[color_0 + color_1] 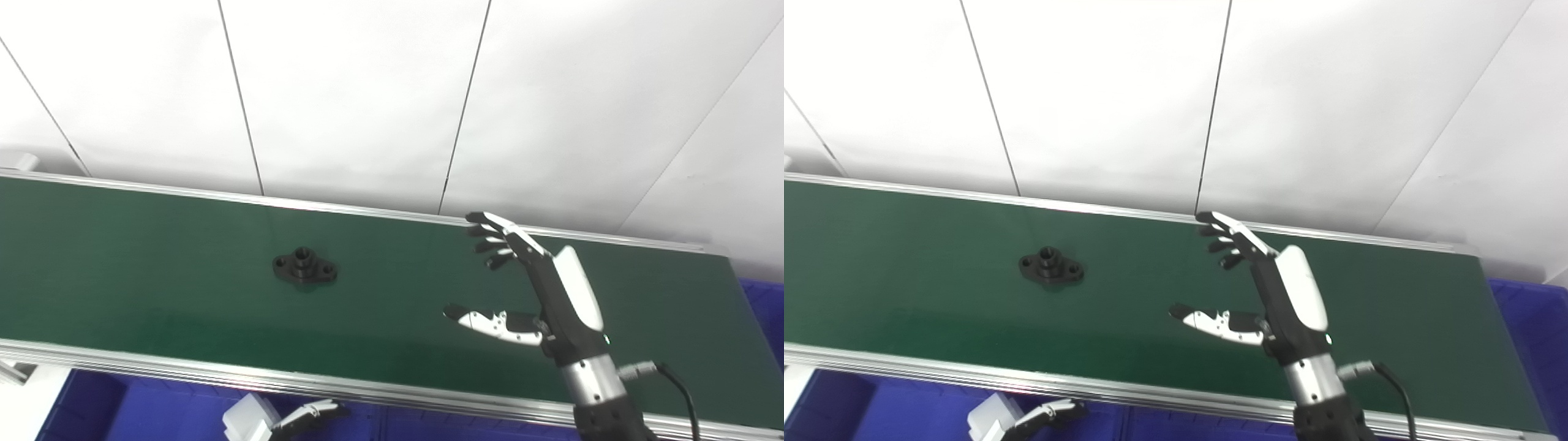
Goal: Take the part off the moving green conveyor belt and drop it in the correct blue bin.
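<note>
A black flanged part (304, 267) with a raised centre hub and two bolt holes lies flat on the green conveyor belt (153, 294), left of middle. My right hand (539, 288) is raised over the belt's right half, open, thumb spread wide from the fingers, holding nothing. It stands well to the right of the part. My left hand (278, 419) shows only partly at the bottom edge, below the belt's near rail, over a blue bin; how its fingers stand is unclear.
Blue bins sit below the belt's near rail (141, 410) and past the belt's right end (1531, 318). Aluminium rails (367, 386) edge the belt front and back. A white panelled wall rises behind.
</note>
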